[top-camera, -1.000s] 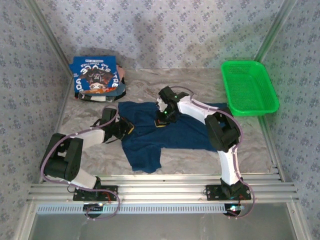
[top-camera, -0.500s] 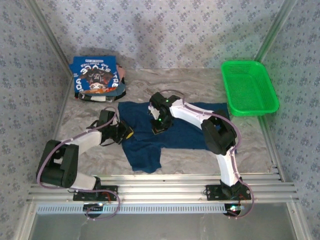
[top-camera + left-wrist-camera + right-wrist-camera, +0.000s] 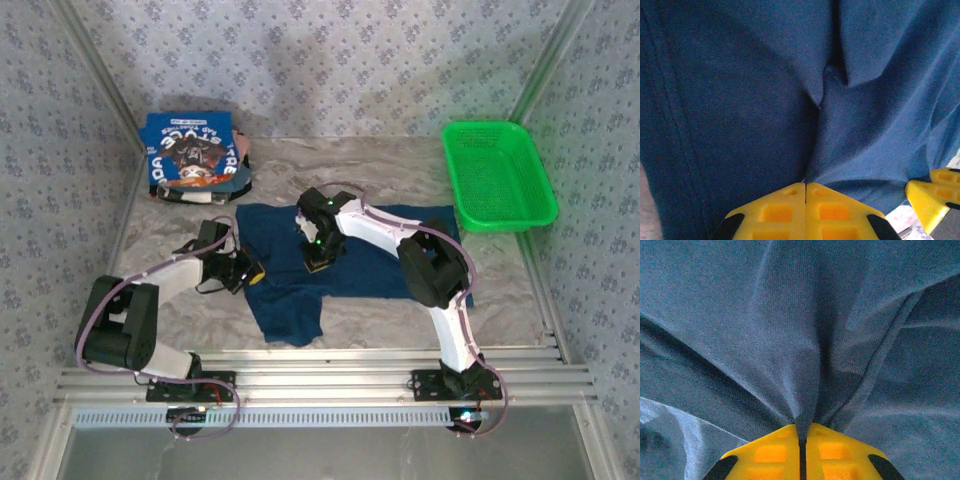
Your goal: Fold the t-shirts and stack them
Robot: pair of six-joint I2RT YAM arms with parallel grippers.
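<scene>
A dark navy t-shirt (image 3: 350,262) lies spread on the middle of the table, plain side up. My left gripper (image 3: 250,272) is at its left edge, and its yellow fingers (image 3: 785,207) are shut on a pinch of the navy cloth (image 3: 740,100). My right gripper (image 3: 317,262) is over the shirt's middle, with its jaws shut on a raised fold of the same cloth (image 3: 805,365). A brighter blue t-shirt (image 3: 193,150) with white lettering and a dark graphic lies folded on a small stack at the back left.
A green mesh basket (image 3: 497,175) stands at the back right by the wall. Patterned walls close the table on three sides, and a metal rail (image 3: 320,375) runs along the near edge by the arm bases. Bare table surface (image 3: 390,165) lies behind the navy shirt.
My right gripper has moved slightly nearer across the navy shirt, dragging a fold with it. My left gripper has shifted slightly nearer, still shut on the left edge.
</scene>
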